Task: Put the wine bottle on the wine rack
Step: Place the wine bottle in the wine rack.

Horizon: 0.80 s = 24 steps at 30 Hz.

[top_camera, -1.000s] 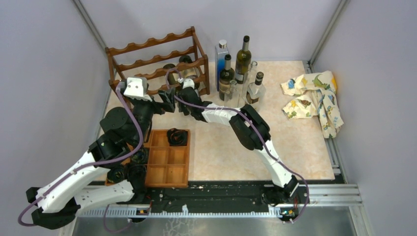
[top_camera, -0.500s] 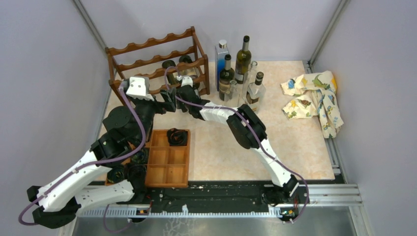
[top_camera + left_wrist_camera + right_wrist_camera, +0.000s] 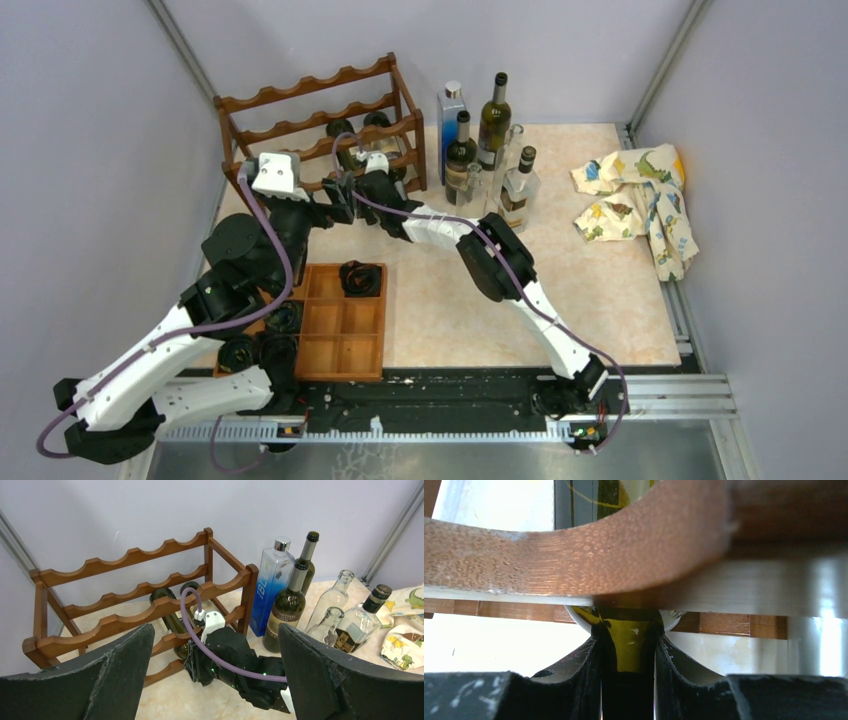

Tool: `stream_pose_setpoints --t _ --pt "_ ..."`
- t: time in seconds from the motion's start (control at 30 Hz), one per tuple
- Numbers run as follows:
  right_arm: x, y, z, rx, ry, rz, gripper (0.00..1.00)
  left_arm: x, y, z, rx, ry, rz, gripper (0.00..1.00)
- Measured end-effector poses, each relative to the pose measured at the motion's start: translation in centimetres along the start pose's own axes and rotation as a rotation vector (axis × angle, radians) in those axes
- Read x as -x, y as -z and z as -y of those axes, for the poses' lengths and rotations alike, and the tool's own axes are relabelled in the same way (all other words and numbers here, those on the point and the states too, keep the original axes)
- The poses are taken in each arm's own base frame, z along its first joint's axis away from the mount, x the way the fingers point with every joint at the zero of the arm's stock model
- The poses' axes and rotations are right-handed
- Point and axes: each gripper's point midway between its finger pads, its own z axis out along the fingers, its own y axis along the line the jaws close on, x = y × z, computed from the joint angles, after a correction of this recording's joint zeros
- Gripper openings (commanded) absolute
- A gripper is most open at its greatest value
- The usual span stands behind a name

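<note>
The dark reddish-brown wine rack stands at the back left, and also shows in the left wrist view. My right gripper is shut on the neck of a dark green wine bottle. The bottle lies in the rack's lower tier, base toward the wall. In the right wrist view my right gripper clamps the neck just below a scalloped rail. A second bottle lies beside it in the rack. My left gripper is open and empty, just left of the right wrist and higher up.
Several upright bottles stand right of the rack. A patterned cloth lies at the far right. A flat wooden compartment tray with black items sits at the near left. Walls close in behind and left of the rack.
My right arm has reached further toward the rack, sliding the held bottle deeper into the lower tier. My left arm has barely shifted.
</note>
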Motion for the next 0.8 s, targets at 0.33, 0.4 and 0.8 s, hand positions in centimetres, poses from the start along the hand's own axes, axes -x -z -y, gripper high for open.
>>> stream_pose_setpoints --t 0.33,0.4,0.8 --pt "-0.67 0.1 0.33 -0.012 0.006 -0.03 0.14 1.3 0.09 -0.38 0.003 -0.019 0.024 0.99" --pt "-0.67 0.02 0.51 -0.016 0.004 -0.028 0.14 1.3 0.09 -0.4 0.003 -0.025 0.024 0.99" --pt "-0.64 0.0 0.55 -0.017 0.002 -0.027 0.22 1.32 0.0 -0.4 0.003 -0.048 0.022 0.99"
